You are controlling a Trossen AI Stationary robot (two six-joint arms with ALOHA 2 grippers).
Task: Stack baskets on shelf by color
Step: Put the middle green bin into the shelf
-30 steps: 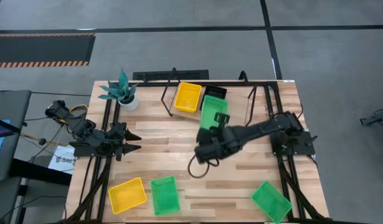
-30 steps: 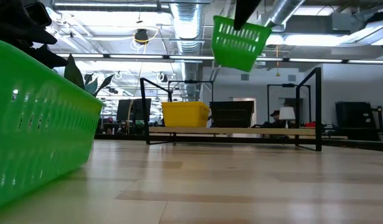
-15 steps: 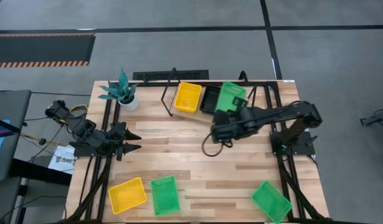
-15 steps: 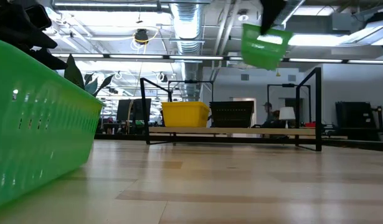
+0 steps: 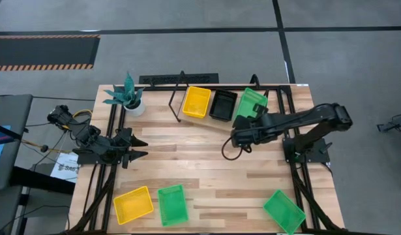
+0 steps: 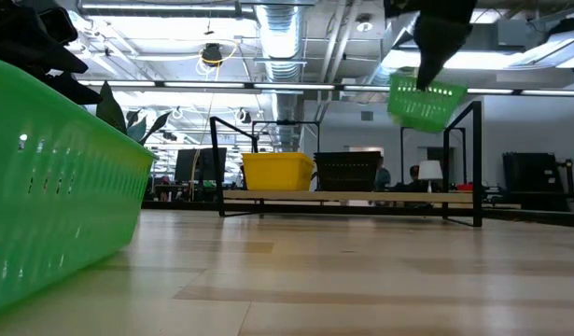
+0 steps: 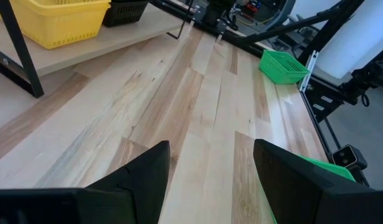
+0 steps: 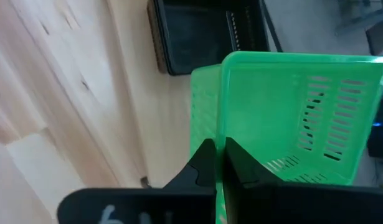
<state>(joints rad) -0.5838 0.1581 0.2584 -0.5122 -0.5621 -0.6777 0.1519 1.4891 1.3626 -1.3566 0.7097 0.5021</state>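
My right gripper (image 5: 244,124) is shut on a green basket (image 5: 250,104), carried in the air over the right end of the wooden shelf (image 6: 347,197). A yellow basket (image 5: 196,102) and a black basket (image 5: 223,105) sit side by side on the shelf board. On the tabletop lie a yellow basket (image 5: 133,204), a green basket (image 5: 173,204) near the front left, and another green basket (image 5: 283,211) at the front right. My left gripper (image 7: 210,180) is open, waiting above the table's left side. My right gripper pinches the green basket's wall at its rim (image 8: 221,134), one finger inside the basket and one outside. The fingers come from the table's near side, slanting toward the shelf. The basket is lifted clear and tilted, hanging above the shelf's right end (image 6: 425,101).
A potted plant (image 5: 128,96) stands at the far left of the table, left of the shelf's black wire legs (image 5: 177,101). Black frame rails run along both table sides. Bare slatted wood lies between the shelf and the front baskets. People show in the room behind.
My right gripper has carried the green basket from over the table's middle toward the far right, past the black basket, to above the shelf's right end, and has come lower. The basket has turned with it. The other baskets have stayed put.
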